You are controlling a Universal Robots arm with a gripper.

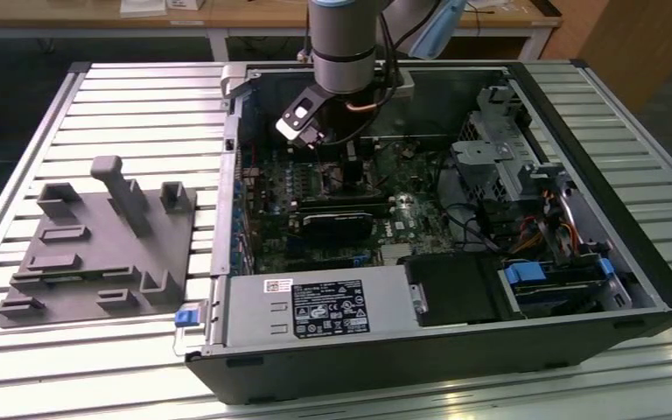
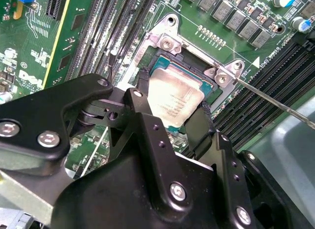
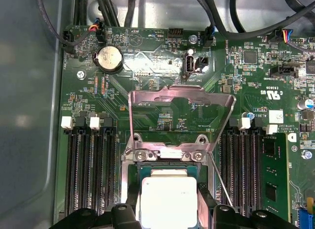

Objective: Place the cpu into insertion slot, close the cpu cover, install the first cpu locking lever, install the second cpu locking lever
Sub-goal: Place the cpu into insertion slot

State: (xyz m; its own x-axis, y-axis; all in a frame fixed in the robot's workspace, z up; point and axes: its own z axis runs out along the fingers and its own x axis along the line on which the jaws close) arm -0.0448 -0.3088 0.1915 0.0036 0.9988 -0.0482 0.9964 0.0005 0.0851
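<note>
Cpu is pinched at two opposite edges by the narrow-set fingers, lying in or just above the insertion slot. A tilt or offset on letting go could seat it crooked and damage the slot. Beyond, the cpu cover stands raised and might fall onto the fingers.

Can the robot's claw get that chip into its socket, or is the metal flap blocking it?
Likely yes: the cpu cover stands open, clear of the insertion slot, where the gripper holds the cpu.
</note>
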